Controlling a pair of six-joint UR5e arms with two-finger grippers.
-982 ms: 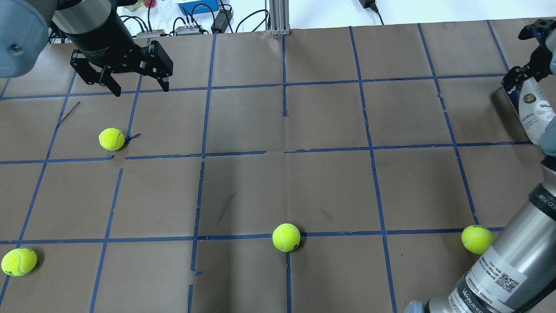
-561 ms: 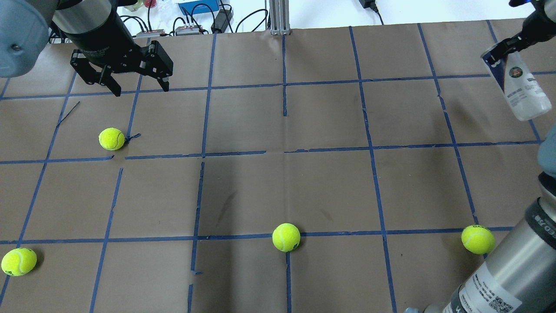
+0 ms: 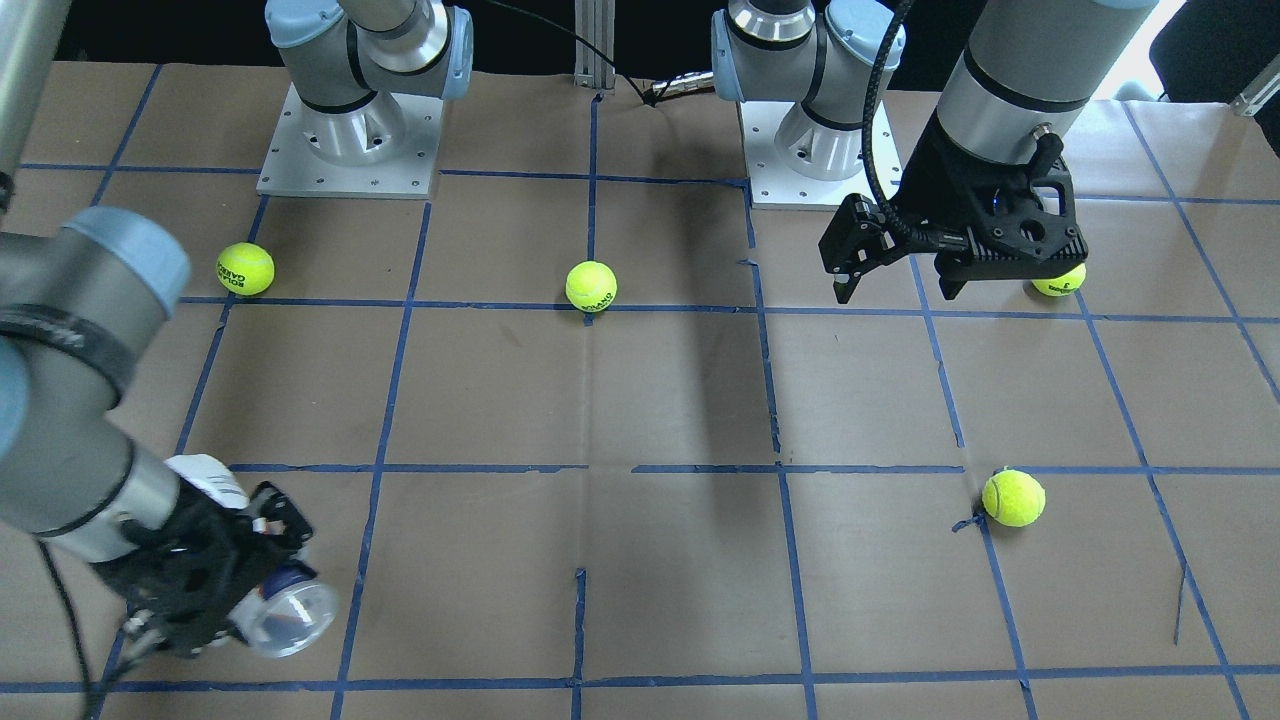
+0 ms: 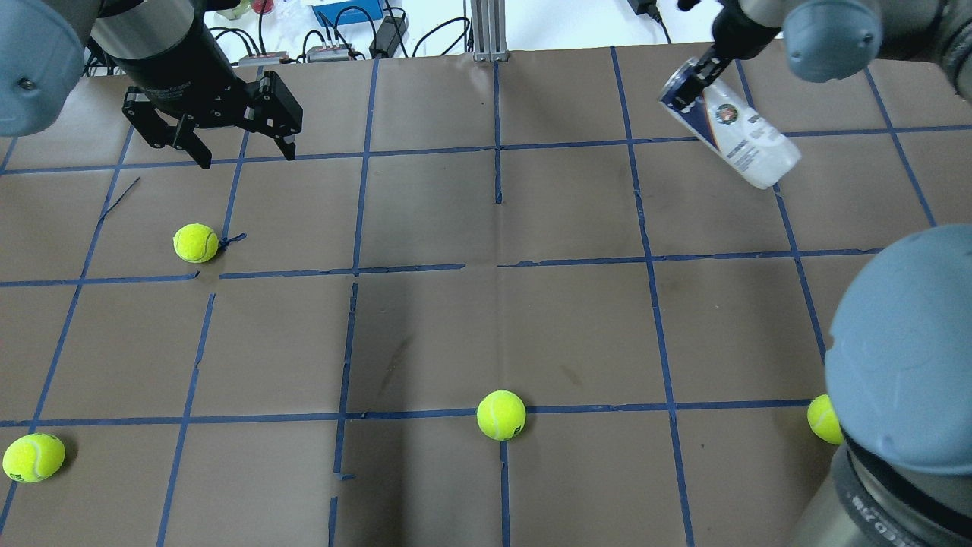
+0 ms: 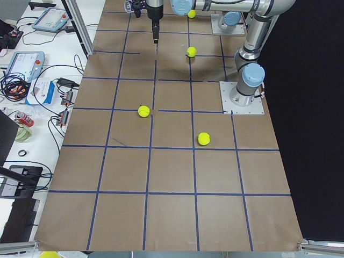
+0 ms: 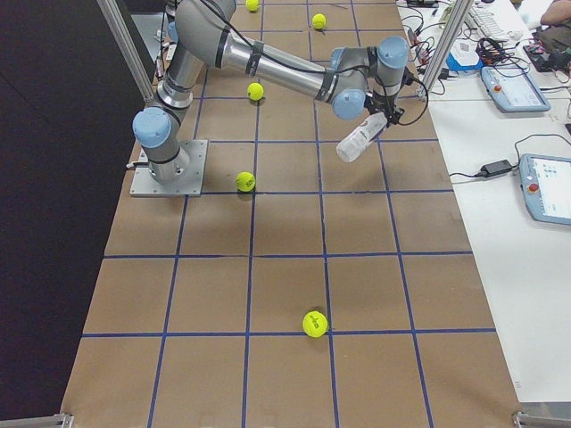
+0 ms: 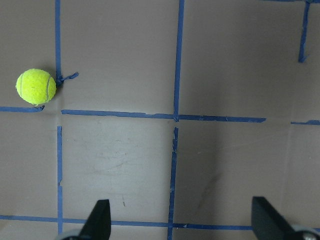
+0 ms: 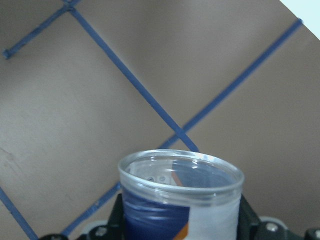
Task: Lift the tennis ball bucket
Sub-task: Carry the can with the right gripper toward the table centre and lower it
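The tennis ball bucket (image 4: 740, 137) is a clear can with a white and dark-blue label. It hangs tilted in the air over the far right of the table. My right gripper (image 4: 689, 76) is shut on its dark-blue end. The can also shows in the front-facing view (image 3: 285, 612), held by the right gripper (image 3: 205, 580), in the exterior right view (image 6: 357, 141), and in the right wrist view (image 8: 180, 200), where its open rim faces the camera. It looks empty. My left gripper (image 4: 247, 158) is open and empty above the far left of the table; it also shows in the left wrist view (image 7: 181, 222).
Several loose tennis balls lie on the brown, blue-taped table (image 4: 577, 327): one far left (image 4: 195, 243), one near middle (image 4: 501, 415), one near left (image 4: 32, 457), one near right (image 4: 822, 418) partly behind my right arm. Cables and boxes sit beyond the far edge.
My right arm has swung the can up and to the left, from the table's right edge to the far right area. The left arm has not moved.
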